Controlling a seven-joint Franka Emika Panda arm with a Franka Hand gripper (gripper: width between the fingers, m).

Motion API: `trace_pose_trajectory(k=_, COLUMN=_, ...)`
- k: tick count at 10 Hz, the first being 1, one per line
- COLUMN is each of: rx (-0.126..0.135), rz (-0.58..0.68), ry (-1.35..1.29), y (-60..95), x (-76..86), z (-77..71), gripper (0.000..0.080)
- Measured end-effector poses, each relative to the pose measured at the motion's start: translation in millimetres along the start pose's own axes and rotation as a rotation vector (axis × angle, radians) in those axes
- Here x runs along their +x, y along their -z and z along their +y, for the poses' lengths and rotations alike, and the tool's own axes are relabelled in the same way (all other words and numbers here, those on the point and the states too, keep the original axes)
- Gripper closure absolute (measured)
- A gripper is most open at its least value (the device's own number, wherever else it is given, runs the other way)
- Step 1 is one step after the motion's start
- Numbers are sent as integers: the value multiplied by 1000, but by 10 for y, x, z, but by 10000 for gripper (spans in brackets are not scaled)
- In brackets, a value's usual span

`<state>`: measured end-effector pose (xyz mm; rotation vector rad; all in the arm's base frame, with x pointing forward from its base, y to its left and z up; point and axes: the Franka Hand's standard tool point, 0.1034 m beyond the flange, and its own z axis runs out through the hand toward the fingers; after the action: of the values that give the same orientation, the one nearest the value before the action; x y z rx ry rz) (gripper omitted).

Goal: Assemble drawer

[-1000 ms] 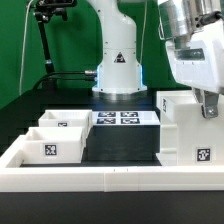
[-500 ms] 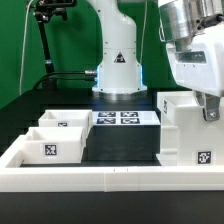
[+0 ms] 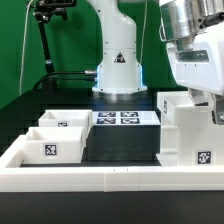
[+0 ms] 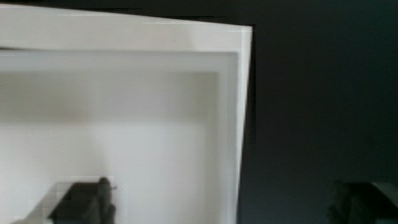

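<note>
One gripper (image 3: 212, 112) is hovering, jaws wide and holding nothing, over the drawer case (image 3: 184, 130).
You are keeping the case's wall edge between the fingers (image 4: 80, 200). In my judgement you should be opening fully and lifting away from that wall. Farther out from the hand, one marker board (image 3: 125, 118) and two drawer boxes (image 3: 62, 122) are lying.

Bright, even light in the exterior view, with the top faces of the white drawer box (image 3: 185, 130) brighter than its front, nearly washed out. The dark mat (image 3: 120, 150) beside it swallows detail. The arm's wrist housing (image 3: 195, 45) is close, fuzzy, with glare along it. The wrist view is mushy: white panel (image 4: 116, 120) soft-edged, brighter lower down, fingertips (image 4: 80, 200) just dark smears
</note>
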<state>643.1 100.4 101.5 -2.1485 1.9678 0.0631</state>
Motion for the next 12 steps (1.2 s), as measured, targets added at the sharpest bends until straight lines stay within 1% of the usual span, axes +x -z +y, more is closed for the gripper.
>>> trace_pose_trajectory(k=1, rx=0, rz=0, ry=1, y=1, x=-1, z=-1, gripper=171)
trace_pose_trajectory(k=2, rx=0, rz=0, ry=4, y=2, x=-3, z=-1, gripper=154)
trace_pose_trajectory(k=3, rx=0, rz=-8, ry=84, y=51, x=-5, z=6, gripper=154)
trace_pose_trajectory(k=4, rx=10, rz=-19, ry=128, y=166, x=-15, z=6, gripper=151)
trace_pose_trajectory(k=5, rx=19, rz=-20, ry=161, y=300, x=-56, z=56, gripper=151)
trace_pose_trajectory(k=6, rx=24, rz=-18, ry=237, y=421, x=-57, z=130, gripper=150)
trace_pose_trajectory(k=8, rx=23, rz=-14, ry=384, y=568, x=-24, z=300, gripper=150)
trace_pose_trajectory(k=9, rx=23, rz=-14, ry=441, y=619, x=35, z=395, gripper=150)
trace_pose_trajectory(k=10, rx=18, rz=-12, ry=505, y=633, x=121, z=461, gripper=150)
trace_pose_trajectory(k=11, rx=13, rz=-8, ry=578, y=629, x=211, z=501, gripper=150)
trace_pose_trajectory(k=12, rx=13, rz=-8, ry=563, y=626, x=201, z=497, gripper=150)
